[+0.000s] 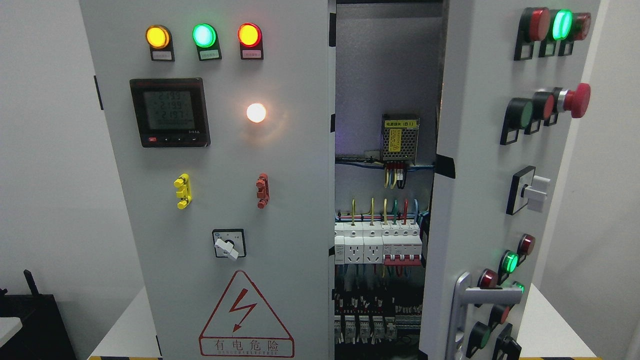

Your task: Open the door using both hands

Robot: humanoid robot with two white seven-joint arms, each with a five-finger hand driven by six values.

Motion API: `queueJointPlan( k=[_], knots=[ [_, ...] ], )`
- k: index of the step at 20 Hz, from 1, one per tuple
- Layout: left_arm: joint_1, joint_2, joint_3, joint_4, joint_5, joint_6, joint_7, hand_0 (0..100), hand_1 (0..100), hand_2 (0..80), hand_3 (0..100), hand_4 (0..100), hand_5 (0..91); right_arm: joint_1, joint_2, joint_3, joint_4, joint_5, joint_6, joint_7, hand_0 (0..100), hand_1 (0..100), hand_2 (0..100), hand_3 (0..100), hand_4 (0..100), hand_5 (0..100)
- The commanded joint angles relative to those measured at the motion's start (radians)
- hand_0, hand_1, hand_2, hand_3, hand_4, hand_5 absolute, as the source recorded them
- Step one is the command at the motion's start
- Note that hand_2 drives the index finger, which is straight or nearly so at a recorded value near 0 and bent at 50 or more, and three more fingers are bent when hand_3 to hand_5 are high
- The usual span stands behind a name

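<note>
A grey electrical cabinet fills the head view. Its left door (280,210) is closed and carries four lit lamps, a digital meter (169,112), a rotary switch (228,244) and a red danger triangle (246,316). The right door (480,200) stands swung partly open toward me, edge-on, with its silver handle (477,302) low down and pushbuttons along its face. Between the doors the interior shows a power supply (400,140), wiring and breakers (377,245). Neither of my hands appears in the picture.
The cabinet stands on a white table (122,325) with a yellow-black striped front edge. A black object (30,320) sits low at the left. A red emergency button (577,100) sticks out from the right door. White walls lie on both sides.
</note>
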Motion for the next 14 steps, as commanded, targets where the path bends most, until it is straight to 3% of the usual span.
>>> queueJointPlan(
  k=[1, 7, 14],
  knots=[
    [0.176, 0.100, 0.003, -0.630, 0.008, -0.003, -0.001, 0, 0, 0.0, 0, 3, 0.0, 0.000, 0.000, 0.000, 0.000, 0.000, 0.000, -0.001, 0, 0, 0, 0, 0, 0],
    [0.322, 0.124, 0.031, -0.946, 0.013, -0.009, -0.001, 0, 0, 0.0, 0, 3, 0.0, 0.000, 0.000, 0.000, 0.000, 0.000, 0.000, -0.001, 0, 0, 0, 0, 0, 0],
    [0.369, 0.205, 0.081, -1.164, 0.043, -0.093, -0.002, 0, 0, 0.0, 0, 3, 0.0, 0.000, 0.000, 0.000, 0.000, 0.000, 0.000, -0.001, 0, 0, 0, 0, 0, 0]
  ],
)
